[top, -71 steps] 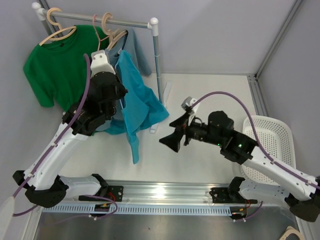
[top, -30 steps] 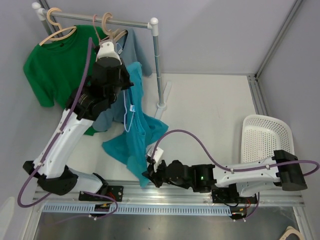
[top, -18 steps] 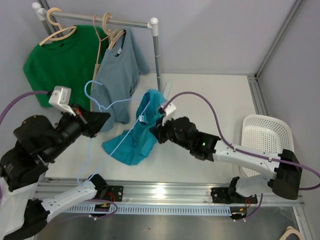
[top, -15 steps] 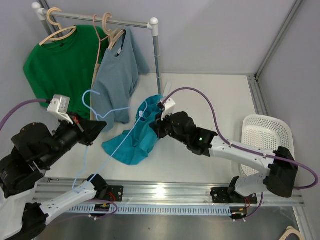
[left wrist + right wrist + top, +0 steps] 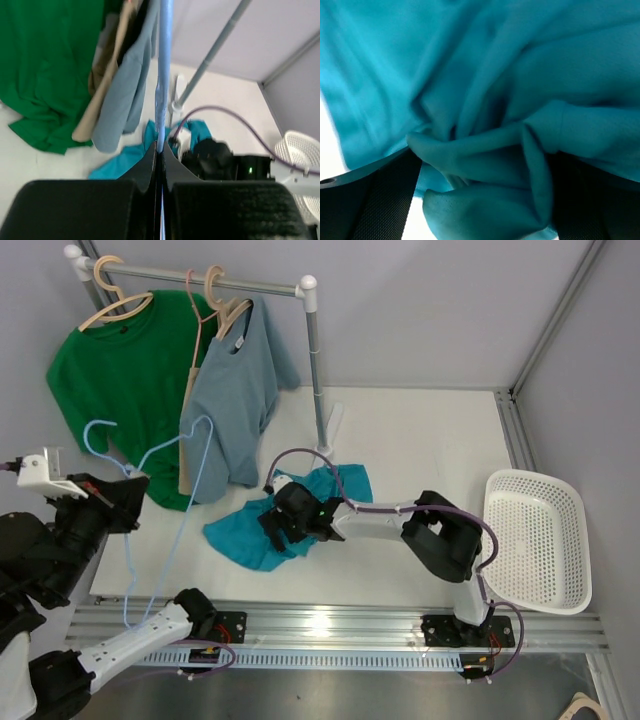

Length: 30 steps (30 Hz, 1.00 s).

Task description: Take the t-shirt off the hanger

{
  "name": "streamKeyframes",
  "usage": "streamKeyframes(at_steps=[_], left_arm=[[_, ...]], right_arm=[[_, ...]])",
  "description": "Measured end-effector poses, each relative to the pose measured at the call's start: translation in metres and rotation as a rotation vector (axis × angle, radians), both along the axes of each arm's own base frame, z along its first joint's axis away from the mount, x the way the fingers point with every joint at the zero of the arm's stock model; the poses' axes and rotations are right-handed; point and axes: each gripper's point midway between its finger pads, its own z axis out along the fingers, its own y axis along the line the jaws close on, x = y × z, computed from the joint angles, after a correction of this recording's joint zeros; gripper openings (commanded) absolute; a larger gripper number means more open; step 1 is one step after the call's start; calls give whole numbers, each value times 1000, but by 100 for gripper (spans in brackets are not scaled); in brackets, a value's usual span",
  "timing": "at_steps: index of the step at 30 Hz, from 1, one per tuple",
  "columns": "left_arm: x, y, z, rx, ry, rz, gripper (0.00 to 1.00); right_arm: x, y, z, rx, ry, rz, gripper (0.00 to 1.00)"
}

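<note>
The teal t-shirt (image 5: 245, 535) lies crumpled on the table, off the hanger. The thin light-blue hanger (image 5: 190, 480) hangs bare in the air at the left, with my left gripper (image 5: 128, 492) shut on its wire. In the left wrist view the hanger (image 5: 164, 60) runs straight up from the shut left gripper (image 5: 160, 148), and the t-shirt (image 5: 127, 157) shows below. My right gripper (image 5: 283, 522) rests low on the shirt. In the right wrist view the right gripper (image 5: 482, 175) stands open, with bunched t-shirt (image 5: 485, 90) filling the gap between its fingers (image 5: 375, 195).
A clothes rack (image 5: 315, 360) stands at the back left with a green t-shirt (image 5: 110, 380) and a grey-blue t-shirt (image 5: 235, 390) on wooden hangers. A white basket (image 5: 545, 540) sits at the right edge of the table.
My left arm swung the hanger left and clear of the teal t-shirt, which dropped onto the table. My right gripper followed the shirt down and stayed open.
</note>
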Motion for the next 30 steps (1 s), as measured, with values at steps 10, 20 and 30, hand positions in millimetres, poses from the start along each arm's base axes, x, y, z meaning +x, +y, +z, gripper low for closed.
streamKeyframes(at_steps=[10,20,30], left_arm=[[56,-37,47,74,-89,29,1],[138,-115,44,217,-82,-77,1],[226,-130,21,266,6,-38,1]], right_arm=[[-62,16,-7,-45,2,83,0],[-85,-137,228,256,-114,-141,0],[-47,-336,472,571,-563,-802,0]])
